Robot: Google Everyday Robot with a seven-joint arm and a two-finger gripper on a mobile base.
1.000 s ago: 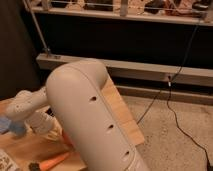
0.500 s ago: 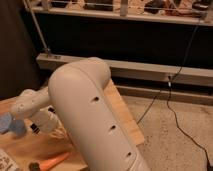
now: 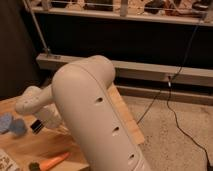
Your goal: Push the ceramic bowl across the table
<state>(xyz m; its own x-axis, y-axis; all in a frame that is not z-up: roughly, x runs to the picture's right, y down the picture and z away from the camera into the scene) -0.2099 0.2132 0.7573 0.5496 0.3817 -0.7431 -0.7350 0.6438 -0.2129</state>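
Note:
The ceramic bowl is hidden; I see it nowhere in the camera view. My arm's big white link (image 3: 95,115) fills the middle of the picture and covers much of the table (image 3: 30,142), a light tan wooden top. A thinner white forearm (image 3: 32,102) reaches out to the left and bends down to a wrist part (image 3: 46,118) low over the wood. The gripper sits at the end of that wrist, behind the big link, and is shut. Whether it touches anything is hidden.
An orange carrot (image 3: 54,161) lies near the table's front edge. Two blue things (image 3: 12,125) sit at the far left, and a printed packet (image 3: 7,162) at the bottom left corner. The table's right edge (image 3: 131,125) drops to speckled floor with a black cable (image 3: 172,107). A dark railing (image 3: 125,12) stands behind.
The forearm has shifted slightly to the right over the table. The carrot and the blue things stay where they were.

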